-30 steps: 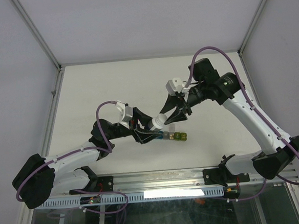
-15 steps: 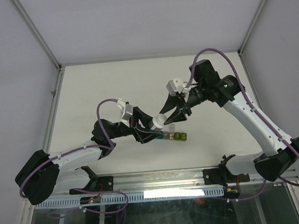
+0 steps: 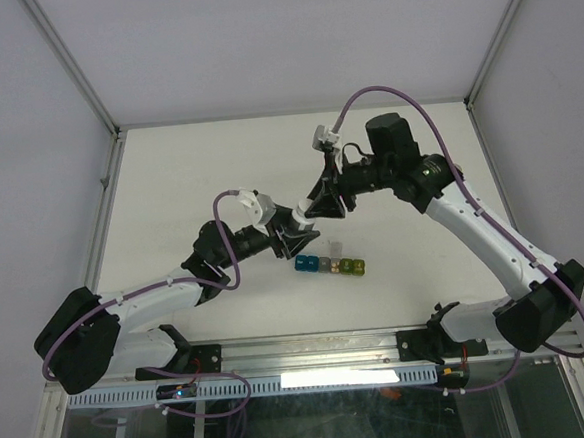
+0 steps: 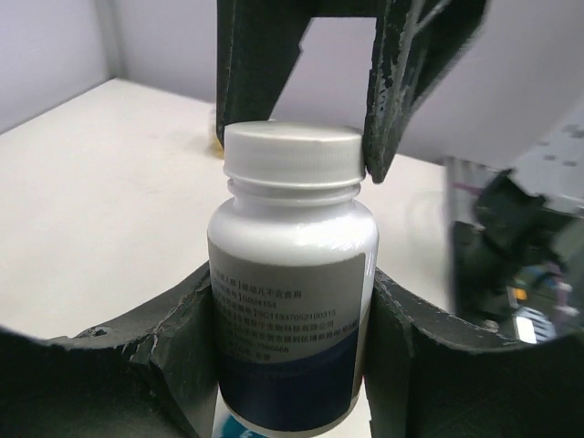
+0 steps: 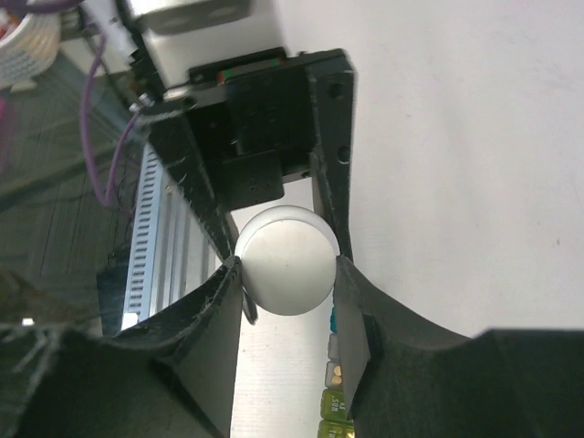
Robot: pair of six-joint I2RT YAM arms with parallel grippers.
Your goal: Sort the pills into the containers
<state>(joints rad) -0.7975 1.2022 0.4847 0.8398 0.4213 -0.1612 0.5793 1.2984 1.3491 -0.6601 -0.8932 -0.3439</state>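
left gripper: jaws clamped on white bottle body
right gripper: jaws clamped on cap
containers: on tabletop, at bottle's 5 o'clock

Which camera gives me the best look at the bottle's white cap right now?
Left wrist: the cap shows side-on, whole, flanked by the right gripper. Right wrist shows only its round top between its fingers. Top external shows it small and partly covered, between that gripper and the left gripper.
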